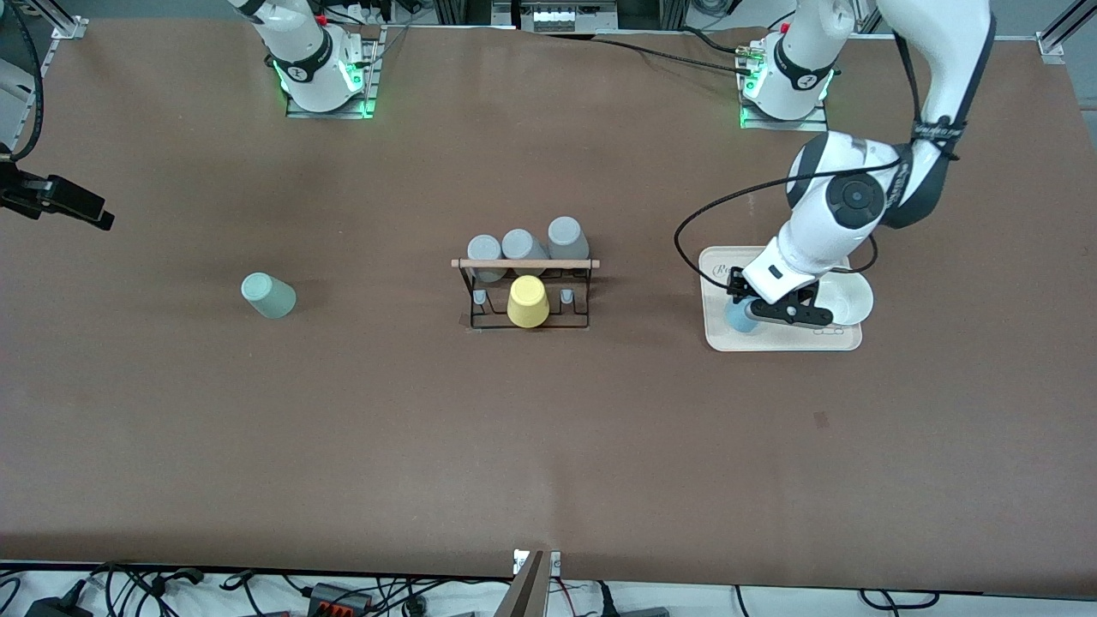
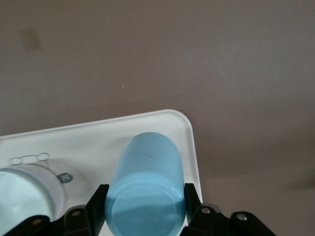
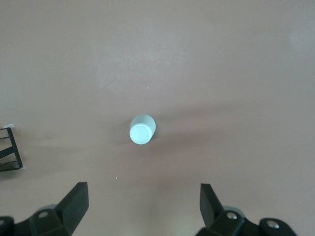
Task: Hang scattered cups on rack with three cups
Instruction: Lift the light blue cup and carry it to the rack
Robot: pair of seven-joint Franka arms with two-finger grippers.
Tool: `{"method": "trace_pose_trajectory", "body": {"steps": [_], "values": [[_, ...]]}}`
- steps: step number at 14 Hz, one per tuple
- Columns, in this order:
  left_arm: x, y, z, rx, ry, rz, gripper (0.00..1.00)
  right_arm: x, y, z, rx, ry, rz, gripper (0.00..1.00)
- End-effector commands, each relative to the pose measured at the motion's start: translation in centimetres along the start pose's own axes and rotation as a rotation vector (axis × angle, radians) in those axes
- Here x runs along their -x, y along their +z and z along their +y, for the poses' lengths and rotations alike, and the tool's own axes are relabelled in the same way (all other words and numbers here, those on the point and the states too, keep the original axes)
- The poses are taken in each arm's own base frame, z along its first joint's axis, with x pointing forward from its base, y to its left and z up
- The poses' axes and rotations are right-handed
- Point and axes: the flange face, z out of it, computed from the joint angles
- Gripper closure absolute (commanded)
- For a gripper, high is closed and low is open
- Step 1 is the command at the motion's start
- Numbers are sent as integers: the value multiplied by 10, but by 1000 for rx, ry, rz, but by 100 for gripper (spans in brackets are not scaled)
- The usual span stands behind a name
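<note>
My left end effector (image 1: 744, 312) rises over the cream tray (image 1: 782, 341), fingers (image 2: 97, 199) pressed to both sides of the blue cup (image 2: 146, 184): grasp made, lift under way. My right end effector (image 3: 142, 201) hovers wide and empty above the mint cup (image 3: 142, 130), which stands on the bench (image 1: 548, 446) toward the right arm's end. The rack (image 1: 526, 291) at centre carries one yellow cup (image 1: 527, 302) and three grey cups (image 1: 523, 246). Next: finish raising the blue cup clear and carry it to a free peg.
</note>
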Motion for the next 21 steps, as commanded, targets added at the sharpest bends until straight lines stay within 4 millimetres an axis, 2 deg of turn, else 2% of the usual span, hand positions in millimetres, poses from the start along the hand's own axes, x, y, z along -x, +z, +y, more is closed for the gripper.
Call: {"method": "trace_pose_trajectory", "body": {"steps": [1,3,4,6,9,12,14,17,19,21], "values": [[-29,-71,29,2,43,17,69,-1,-3,4,1,-6,0,0],[-50,-100,54,18,72,52,69,-1,-4,3,1,-6,2,0],[-57,-113,76,28,85,64,69,-1,-4,3,3,-8,2,0],[-71,-118,117,46,-6,59,69,-1,-2,5,1,-3,-3,0],[-69,-105,190,70,-156,48,69,-3,0,6,2,-2,-9,0],[-63,-85,237,80,-263,25,68,-2,0,7,2,-4,-11,0],[-63,-97,258,109,-313,42,68,-2,1,7,3,-4,-12,0],[-49,-95,284,114,-364,33,68,-2,1,11,2,6,-14,0],[-47,-94,288,109,-378,34,68,-2,1,11,2,6,-14,0],[-40,-84,301,95,-359,25,68,-3,2,11,2,6,-15,0]]}}
